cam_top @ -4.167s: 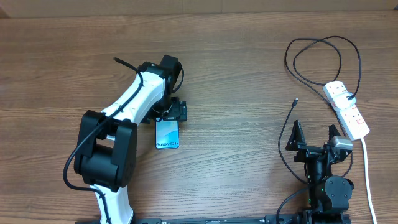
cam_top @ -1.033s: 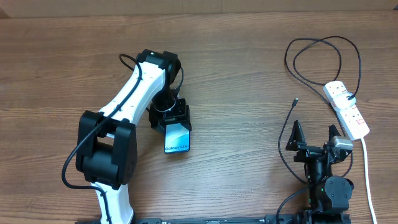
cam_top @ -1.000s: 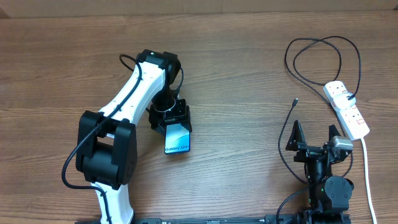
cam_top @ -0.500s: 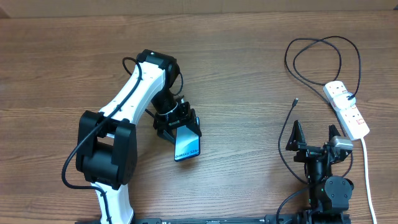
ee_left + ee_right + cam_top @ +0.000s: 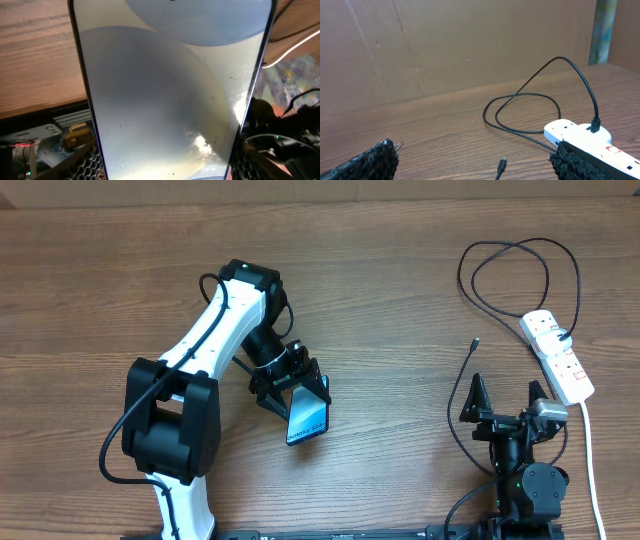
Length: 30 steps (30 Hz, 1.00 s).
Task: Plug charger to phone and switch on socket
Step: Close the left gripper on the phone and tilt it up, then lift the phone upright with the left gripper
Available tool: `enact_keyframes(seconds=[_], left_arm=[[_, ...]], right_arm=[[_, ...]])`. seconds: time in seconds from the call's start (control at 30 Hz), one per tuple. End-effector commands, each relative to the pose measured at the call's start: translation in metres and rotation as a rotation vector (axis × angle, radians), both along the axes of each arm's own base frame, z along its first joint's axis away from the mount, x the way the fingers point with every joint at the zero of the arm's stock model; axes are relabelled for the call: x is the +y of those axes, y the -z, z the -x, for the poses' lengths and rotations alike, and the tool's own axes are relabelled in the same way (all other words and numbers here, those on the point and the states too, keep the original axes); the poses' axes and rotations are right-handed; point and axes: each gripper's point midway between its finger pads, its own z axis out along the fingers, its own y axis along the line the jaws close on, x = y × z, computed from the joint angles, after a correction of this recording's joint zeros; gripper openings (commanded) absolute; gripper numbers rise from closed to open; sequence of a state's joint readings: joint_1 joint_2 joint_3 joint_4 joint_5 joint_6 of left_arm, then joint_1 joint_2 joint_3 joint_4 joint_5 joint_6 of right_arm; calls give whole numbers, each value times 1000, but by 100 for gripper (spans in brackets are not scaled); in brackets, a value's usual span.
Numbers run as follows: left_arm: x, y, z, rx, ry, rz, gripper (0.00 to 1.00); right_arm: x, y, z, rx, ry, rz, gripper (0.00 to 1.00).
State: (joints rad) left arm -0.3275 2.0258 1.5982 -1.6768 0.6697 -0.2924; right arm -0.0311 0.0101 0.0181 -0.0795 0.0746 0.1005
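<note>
The phone (image 5: 307,418) with its light-blue screen is held in my left gripper (image 5: 291,385), lifted and tilted over the middle-left of the table. In the left wrist view the phone (image 5: 170,90) fills the frame between the jaws. The charger, a thin black cable (image 5: 510,270), loops at the back right; its small plug (image 5: 473,343) lies free on the table and also shows in the right wrist view (image 5: 502,163). The socket, a white power strip (image 5: 556,355), lies at the right edge, also in the right wrist view (image 5: 585,136). My right gripper (image 5: 505,402) is open and empty near the front.
The strip's white cord (image 5: 592,460) runs down the right edge toward the front. A brown cardboard wall (image 5: 445,45) stands behind the table. My left arm (image 5: 210,330) stretches across the left half of the table.
My left gripper has carried the phone rightward and toward the front, turning it so it tilts. The right arm, cable and power strip have not moved.
</note>
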Motion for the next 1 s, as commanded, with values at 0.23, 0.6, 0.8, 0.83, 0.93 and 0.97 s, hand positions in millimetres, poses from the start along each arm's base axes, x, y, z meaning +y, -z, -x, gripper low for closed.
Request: enact_keyframes(seconds=[0.23,0.6,0.8,0.83,0.93,0.97], left_arm=[[-10,-11,-4,-10,-10,76,49],[-10,-11,-4,-25,9,93,49],[-10,-11,-4,-35,23,104,49],[-10,-11,-4,-37,25,106,48],[-10,-11,-4,-40,30,111,49],[-10,-11,-4,-42,33,112,49]], right_arm=[[0,3,0,0,0,4,100],[0,3,0,0,0,4,100],[0,3,0,0,0,4,100],[0,3,0,0,0,4,100],[0,3,0,0,0,4,100],[0,3,0,0,0,4,100]])
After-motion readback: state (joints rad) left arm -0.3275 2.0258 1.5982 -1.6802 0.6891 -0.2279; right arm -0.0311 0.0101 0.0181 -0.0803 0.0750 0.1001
